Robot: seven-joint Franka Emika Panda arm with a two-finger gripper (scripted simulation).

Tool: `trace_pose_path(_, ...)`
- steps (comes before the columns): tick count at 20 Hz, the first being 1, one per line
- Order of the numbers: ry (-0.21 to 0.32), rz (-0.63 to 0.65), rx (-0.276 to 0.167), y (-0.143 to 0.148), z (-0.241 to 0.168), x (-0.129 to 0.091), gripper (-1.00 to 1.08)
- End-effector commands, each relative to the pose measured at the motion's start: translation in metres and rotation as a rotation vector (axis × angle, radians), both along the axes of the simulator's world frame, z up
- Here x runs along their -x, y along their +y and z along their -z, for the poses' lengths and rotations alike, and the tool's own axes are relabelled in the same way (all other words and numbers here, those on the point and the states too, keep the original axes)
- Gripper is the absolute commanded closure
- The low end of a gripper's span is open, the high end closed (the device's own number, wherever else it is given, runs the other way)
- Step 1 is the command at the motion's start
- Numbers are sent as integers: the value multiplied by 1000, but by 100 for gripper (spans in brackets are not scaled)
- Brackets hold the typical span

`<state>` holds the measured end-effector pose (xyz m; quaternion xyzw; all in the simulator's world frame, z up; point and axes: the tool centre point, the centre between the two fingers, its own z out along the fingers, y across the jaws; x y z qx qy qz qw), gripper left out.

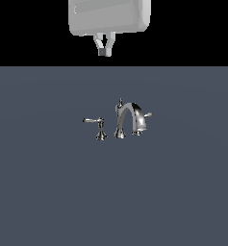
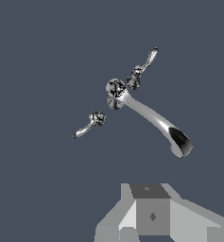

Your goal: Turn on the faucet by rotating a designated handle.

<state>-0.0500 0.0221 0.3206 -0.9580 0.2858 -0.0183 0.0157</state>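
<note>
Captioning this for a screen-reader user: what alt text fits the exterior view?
A small chrome faucet stands on a dark grey-blue floor, a lever on each side; the one on the exterior view's right is partly hidden behind the spout. The robot's tool hangs well above and behind, touching nothing.

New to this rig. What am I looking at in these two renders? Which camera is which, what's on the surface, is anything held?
Both are simulator renders of one Franka Panda arm. The exterior view is from a camera off the arm: the pale block at the top is the arm's end, with its tool hanging below, well above the surface and touching nothing. The wrist view looks down from a camera on the arm; the grey blocks along its edge are the tool's own body. On the flat grey surface stands a chrome faucet: an arched spout, a finial-topped post, and two levers. The handle to be turned is the one at the exterior view's right; a matching lever is at its left. Nothing is held. Whether the jaws are open is unclear.
</note>
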Motion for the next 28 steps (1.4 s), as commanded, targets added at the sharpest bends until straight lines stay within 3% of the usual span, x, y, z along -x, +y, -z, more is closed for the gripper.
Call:
trace_pose_path(1,2,49,0,-6,16,-16,108)
trace_pose_path(13,19,287,3,-45,91,-87,108)
trace_pose_path(28,39,593,6,-119,187,-159,108)
